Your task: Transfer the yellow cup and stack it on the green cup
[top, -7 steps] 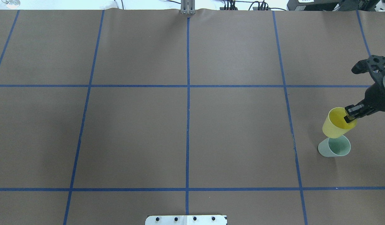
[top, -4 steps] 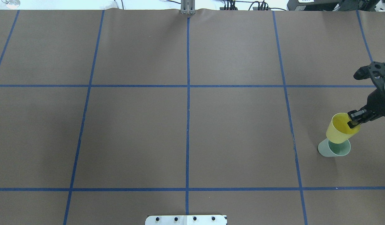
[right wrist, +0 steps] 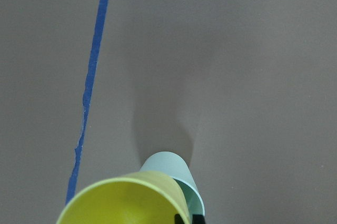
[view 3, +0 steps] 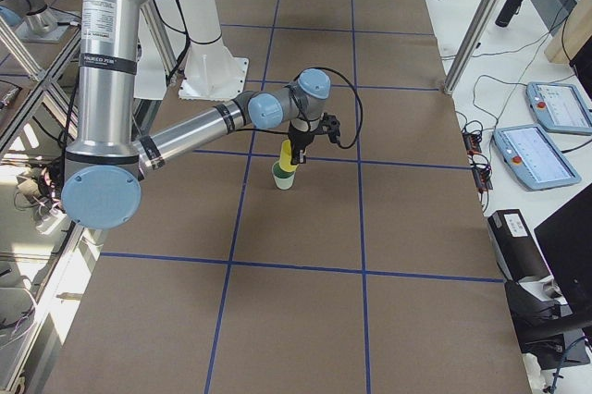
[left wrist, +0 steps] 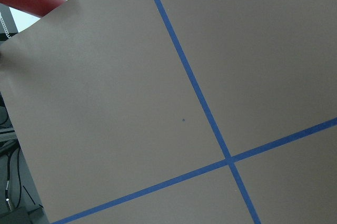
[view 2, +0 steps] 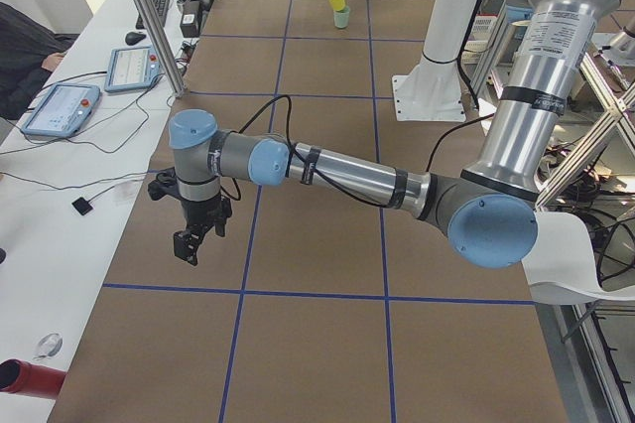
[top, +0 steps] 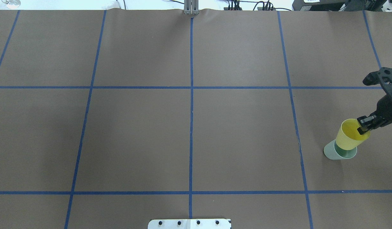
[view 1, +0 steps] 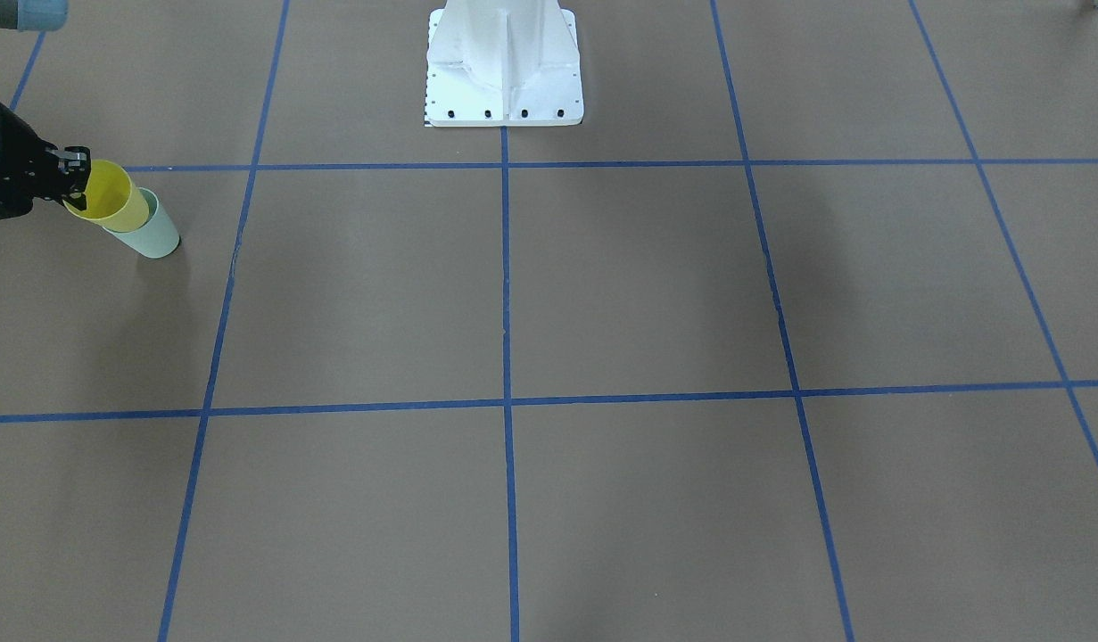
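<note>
The yellow cup [top: 349, 137] hangs tilted over the green cup [top: 333, 154] at the table's right side, its base in or just above the green cup's mouth. My right gripper [top: 364, 126] is shut on the yellow cup's rim, one finger inside and one outside. The front-facing view has the yellow cup [view 1: 113, 198], the green cup [view 1: 154, 235] and the right gripper [view 1: 72, 178] at far left. From the right wrist, the yellow cup [right wrist: 124, 200] covers most of the green cup [right wrist: 167, 164]. My left gripper [view 2: 189, 244] hangs above the table's far end; it is open.
Blue tape lines [top: 191, 95] divide the brown table into a grid. The robot's white base plate [view 1: 504, 80] sits at the near middle edge. A side bench with tablets [view 2: 62, 108] and cables runs along the far edge, and a red cylinder [left wrist: 26, 0] lies off the left corner.
The right gripper has carried the yellow cup toward the robot and down. The cup now overlaps the green cup's mouth more than before. The green cup has stayed put.
</note>
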{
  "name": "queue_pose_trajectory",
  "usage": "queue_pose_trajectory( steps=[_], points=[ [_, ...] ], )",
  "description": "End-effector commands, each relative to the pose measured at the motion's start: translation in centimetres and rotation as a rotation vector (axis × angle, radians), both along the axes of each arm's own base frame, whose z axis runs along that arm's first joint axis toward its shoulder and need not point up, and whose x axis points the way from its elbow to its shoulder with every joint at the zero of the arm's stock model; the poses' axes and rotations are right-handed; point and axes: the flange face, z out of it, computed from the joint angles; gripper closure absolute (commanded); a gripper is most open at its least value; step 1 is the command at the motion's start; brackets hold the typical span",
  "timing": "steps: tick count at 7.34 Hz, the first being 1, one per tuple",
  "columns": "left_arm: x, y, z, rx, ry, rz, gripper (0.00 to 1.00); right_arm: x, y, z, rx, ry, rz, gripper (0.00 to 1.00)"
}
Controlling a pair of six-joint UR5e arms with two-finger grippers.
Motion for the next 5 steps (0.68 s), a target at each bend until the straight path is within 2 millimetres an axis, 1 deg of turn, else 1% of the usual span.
queue_pose_trajectory(
  steps=[1,3,4,5],
  points=[
    [0.0,0.0,-0.1,0.002,0.002,0.000,0.00,-0.4,0.1,0.7,-0.010,0.008,-0.010,1.00],
    [0.0,0.0,-0.3,0.006,0.002,0.000,0.00,-1.9,0.0,1.6,-0.020,0.025,-0.034,1.00],
    [0.0,0.0,-0.1,0.005,0.000,0.000,0.00,-2.3,0.0,1.3,-0.016,0.021,-0.040,1.00],
    [-0.1,0.0,0.0,0.006,0.000,0.000,0.00,-2.7,-0.5,1.3,-0.015,0.017,-0.044,0.59]
  ],
)
